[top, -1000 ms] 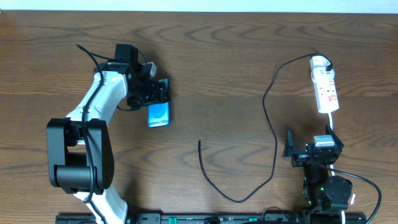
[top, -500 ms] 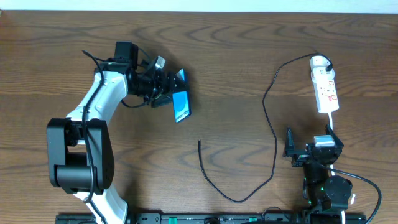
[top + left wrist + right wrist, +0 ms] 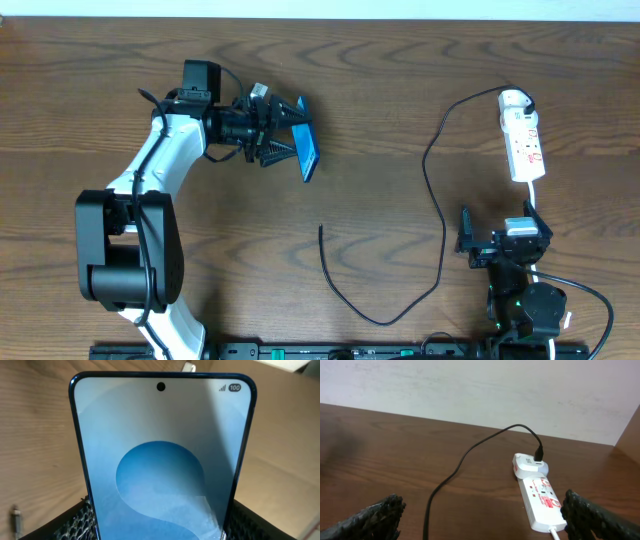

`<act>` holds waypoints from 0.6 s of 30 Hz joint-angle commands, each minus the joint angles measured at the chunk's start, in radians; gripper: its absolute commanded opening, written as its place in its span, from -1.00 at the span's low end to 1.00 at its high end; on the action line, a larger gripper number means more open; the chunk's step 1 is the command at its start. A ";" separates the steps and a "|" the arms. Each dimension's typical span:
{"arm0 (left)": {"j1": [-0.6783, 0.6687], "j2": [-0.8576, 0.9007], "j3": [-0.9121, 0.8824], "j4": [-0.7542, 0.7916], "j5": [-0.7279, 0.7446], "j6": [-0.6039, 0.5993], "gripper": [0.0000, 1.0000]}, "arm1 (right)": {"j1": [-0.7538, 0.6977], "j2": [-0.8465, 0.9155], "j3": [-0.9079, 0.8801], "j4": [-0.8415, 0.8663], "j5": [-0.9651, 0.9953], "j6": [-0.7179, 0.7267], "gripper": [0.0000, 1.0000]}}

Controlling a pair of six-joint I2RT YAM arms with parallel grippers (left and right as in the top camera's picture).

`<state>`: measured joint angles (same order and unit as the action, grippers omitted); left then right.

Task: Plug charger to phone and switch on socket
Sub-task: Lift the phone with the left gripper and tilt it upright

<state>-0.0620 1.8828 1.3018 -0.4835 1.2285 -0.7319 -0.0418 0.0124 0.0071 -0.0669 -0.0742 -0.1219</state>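
Observation:
My left gripper (image 3: 288, 142) is shut on the phone (image 3: 307, 153) and holds it above the table, tilted on edge, at upper left. The phone's blue screen fills the left wrist view (image 3: 160, 450), with my fingers (image 3: 160, 532) on both its sides. The charger's black cable (image 3: 440, 215) runs from its plug (image 3: 517, 97) in the socket (image 3: 525, 140) down to a loop, and its free tip (image 3: 321, 229) lies mid-table. My right gripper (image 3: 503, 242) is open and empty below the socket. The right wrist view shows the socket (image 3: 540, 497), the plug (image 3: 538, 452) and the open fingers (image 3: 485, 525).
The socket's white cord (image 3: 534, 197) runs down toward the right arm. The dark wooden table (image 3: 380, 90) ends at a pale wall along the far edge (image 3: 480, 390). The left arm's white links (image 3: 160, 165) stretch over the table's left side.
My left gripper has lifted the phone off the table and swung it to the right, turning it from flat to tilted on edge. The right arm, cable and socket have not moved.

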 commanded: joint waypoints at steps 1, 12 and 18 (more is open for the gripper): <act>-0.001 -0.027 0.006 0.028 0.070 -0.168 -0.85 | -0.005 -0.007 -0.002 -0.004 -0.003 -0.014 0.99; -0.001 -0.027 0.006 0.097 0.071 -0.386 -0.85 | -0.005 -0.007 -0.002 -0.004 -0.003 -0.014 0.98; 0.000 -0.027 0.006 0.106 0.074 -0.470 -0.85 | -0.005 -0.007 -0.002 -0.004 -0.003 -0.014 0.98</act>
<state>-0.0620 1.8828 1.3018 -0.3843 1.2537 -1.1275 -0.0418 0.0124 0.0071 -0.0669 -0.0742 -0.1219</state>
